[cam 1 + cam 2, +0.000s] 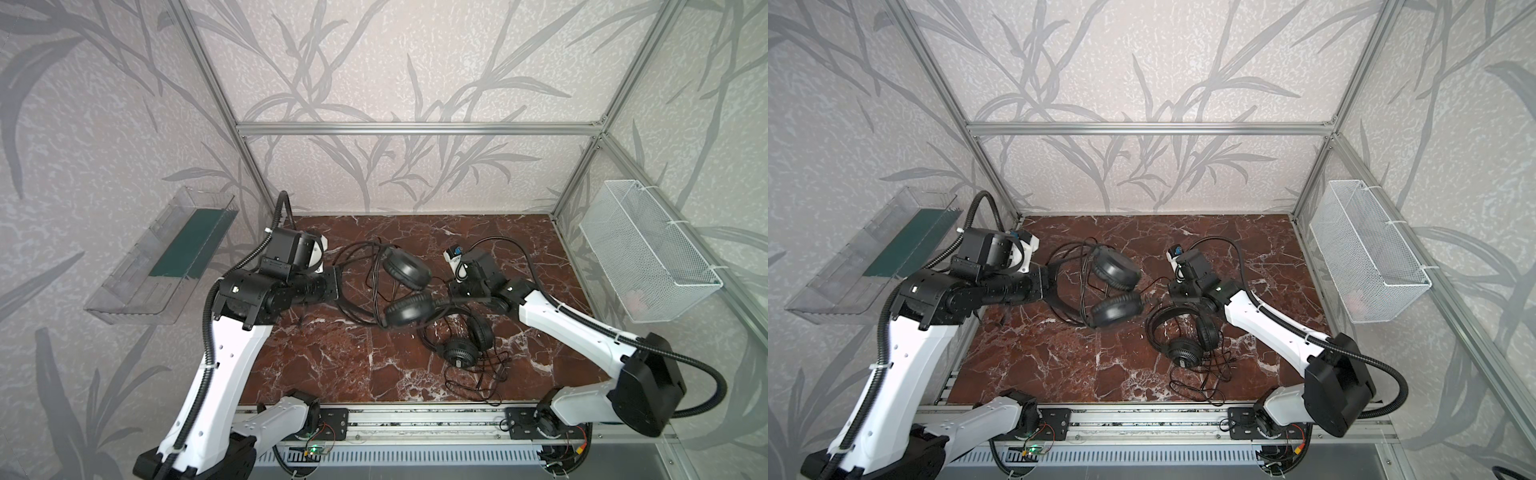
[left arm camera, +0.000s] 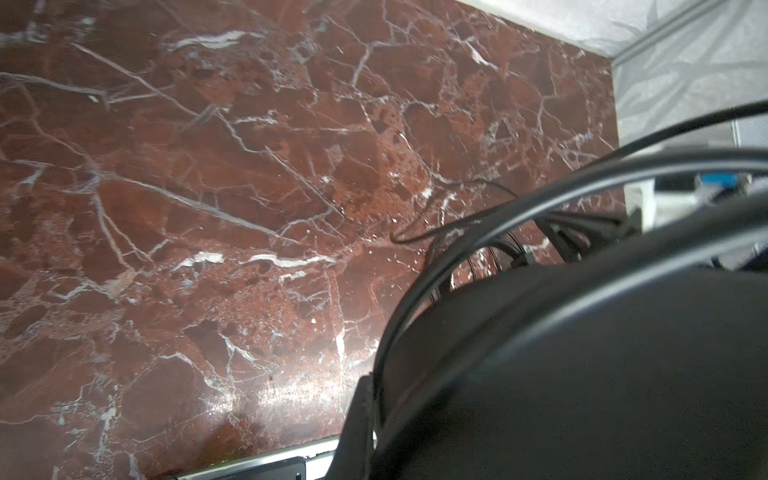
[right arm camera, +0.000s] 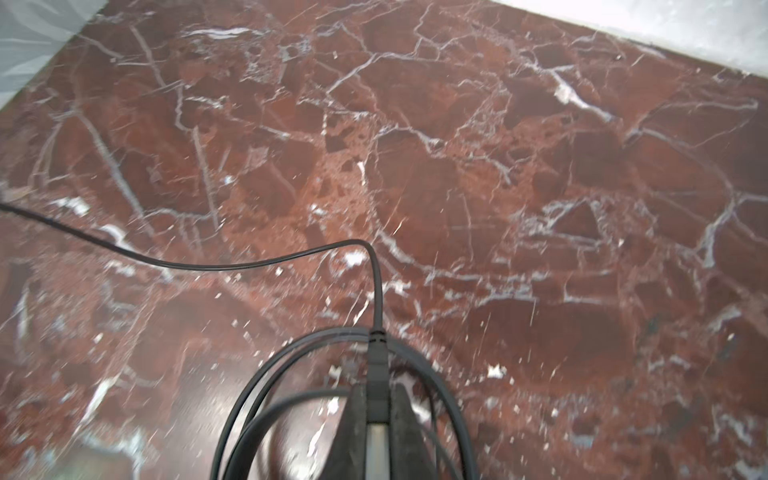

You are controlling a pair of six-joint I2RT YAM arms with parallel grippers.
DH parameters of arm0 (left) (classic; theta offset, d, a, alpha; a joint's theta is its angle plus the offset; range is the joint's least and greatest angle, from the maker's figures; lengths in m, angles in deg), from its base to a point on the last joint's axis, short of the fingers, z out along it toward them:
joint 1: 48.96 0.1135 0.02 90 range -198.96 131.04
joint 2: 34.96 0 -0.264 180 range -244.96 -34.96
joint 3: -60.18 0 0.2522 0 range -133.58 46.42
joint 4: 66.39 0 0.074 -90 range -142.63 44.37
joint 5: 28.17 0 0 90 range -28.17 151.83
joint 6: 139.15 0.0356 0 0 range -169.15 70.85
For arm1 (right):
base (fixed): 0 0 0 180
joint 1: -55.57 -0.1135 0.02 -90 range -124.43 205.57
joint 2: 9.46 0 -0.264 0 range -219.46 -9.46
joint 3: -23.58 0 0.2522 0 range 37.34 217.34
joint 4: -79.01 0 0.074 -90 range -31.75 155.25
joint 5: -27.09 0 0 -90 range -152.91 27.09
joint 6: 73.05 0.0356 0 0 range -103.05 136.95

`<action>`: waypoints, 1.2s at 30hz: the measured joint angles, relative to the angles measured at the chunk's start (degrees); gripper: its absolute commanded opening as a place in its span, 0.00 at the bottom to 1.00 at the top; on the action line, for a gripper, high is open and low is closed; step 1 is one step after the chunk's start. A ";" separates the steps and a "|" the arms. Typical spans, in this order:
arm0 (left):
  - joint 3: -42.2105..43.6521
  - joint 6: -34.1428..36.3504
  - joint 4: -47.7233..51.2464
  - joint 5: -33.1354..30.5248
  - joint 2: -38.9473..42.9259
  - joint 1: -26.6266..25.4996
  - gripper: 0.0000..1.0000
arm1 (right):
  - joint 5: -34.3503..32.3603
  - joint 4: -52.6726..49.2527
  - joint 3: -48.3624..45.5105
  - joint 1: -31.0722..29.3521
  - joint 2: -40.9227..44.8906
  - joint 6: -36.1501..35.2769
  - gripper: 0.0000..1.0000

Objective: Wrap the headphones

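The red marble table (image 1: 332, 365) carries two black headphones. The raised headset (image 1: 407, 271) hangs mid-table with fat round padded cups, a thin arched band and trailing cable loops. The left gripper (image 1: 333, 286) has its jaws together on the band. The second headset (image 1: 459, 351) lies flat just beside it, its cord tangled. The right gripper (image 3: 377, 388) is clamped on a plug (image 3: 376, 365).

You see even, diffuse light in both top views. Note glare on the polished table (image 2: 274, 395) in the left wrist view; the near headphones (image 2: 582, 374) are out of focus.
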 measured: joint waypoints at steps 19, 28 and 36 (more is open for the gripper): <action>3.61 -7.21 -9.86 -3.04 -12.79 8.22 0.00 | -7.41 -3.67 -6.67 -28.11 23.34 -1.95 0.00; 4.79 -4.57 -10.69 -8.57 -17.64 8.28 0.00 | -4.96 -12.37 10.32 -35.74 21.00 -12.41 0.00; 2.75 -1.84 -10.49 -12.68 -25.31 7.78 0.00 | 1.16 -17.16 25.24 -36.13 20.98 -19.50 0.00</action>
